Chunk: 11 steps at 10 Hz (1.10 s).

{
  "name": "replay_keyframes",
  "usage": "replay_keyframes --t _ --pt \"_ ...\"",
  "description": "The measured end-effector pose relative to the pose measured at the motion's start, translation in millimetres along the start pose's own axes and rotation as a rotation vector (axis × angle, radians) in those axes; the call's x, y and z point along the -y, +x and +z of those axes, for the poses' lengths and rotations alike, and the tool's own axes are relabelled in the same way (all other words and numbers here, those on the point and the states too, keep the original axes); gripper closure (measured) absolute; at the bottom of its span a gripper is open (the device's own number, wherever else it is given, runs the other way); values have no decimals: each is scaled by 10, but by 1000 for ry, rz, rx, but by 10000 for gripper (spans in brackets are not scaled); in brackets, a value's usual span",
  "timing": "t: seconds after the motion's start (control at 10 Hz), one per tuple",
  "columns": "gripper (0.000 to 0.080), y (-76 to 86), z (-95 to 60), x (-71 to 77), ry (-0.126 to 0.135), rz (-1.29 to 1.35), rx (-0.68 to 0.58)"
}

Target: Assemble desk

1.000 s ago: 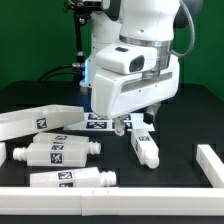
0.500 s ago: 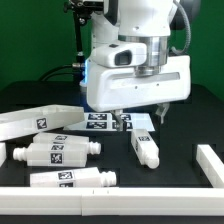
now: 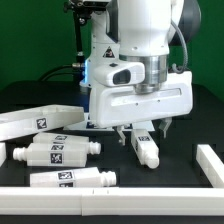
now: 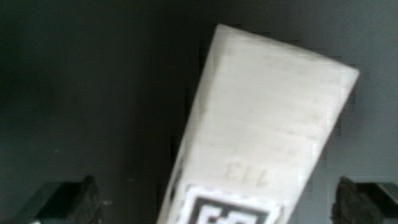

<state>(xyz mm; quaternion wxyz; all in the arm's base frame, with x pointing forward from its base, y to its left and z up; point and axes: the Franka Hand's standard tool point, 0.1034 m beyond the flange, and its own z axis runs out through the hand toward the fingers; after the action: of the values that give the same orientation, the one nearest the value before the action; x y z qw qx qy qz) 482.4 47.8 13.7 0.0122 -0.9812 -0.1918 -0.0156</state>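
end effector [image 3: 145, 132] shifted lower, jaws apart | leg [image 3: 146, 152] beneath | other legs [image 3: 58, 152] well aside

Arm low, pincer [image 3: 144, 131] pointing down, jaws spread

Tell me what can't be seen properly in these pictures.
- Marker board: exterior view, mostly hidden behind the gripper.
- Leg beneath the gripper: wrist view, blurred, its tag cut by the edge.
- Slab: exterior view, cut off at that view's left edge.
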Motion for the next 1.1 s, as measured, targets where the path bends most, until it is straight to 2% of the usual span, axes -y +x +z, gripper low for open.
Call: replay_keyframes --t 0.3,0.5,0.6,0.7,0.8,0.9,1.0,1.1 --pt "150 -22 61 23 -5 -50 -23" --pt "412 -20 61 23 -5 -51 -23" --pt "412 -20 61 23 -5 -51 -23" --pt "520 -23 60 31 -5 -50 -23" --pt "520 -89 24 118 0 56 -21" --pt "520 -199 -60 275 6 112 -11" --pt "520 -304 -197 528 12 174 1" --pt "520 -311 -321 715 13 206 8"
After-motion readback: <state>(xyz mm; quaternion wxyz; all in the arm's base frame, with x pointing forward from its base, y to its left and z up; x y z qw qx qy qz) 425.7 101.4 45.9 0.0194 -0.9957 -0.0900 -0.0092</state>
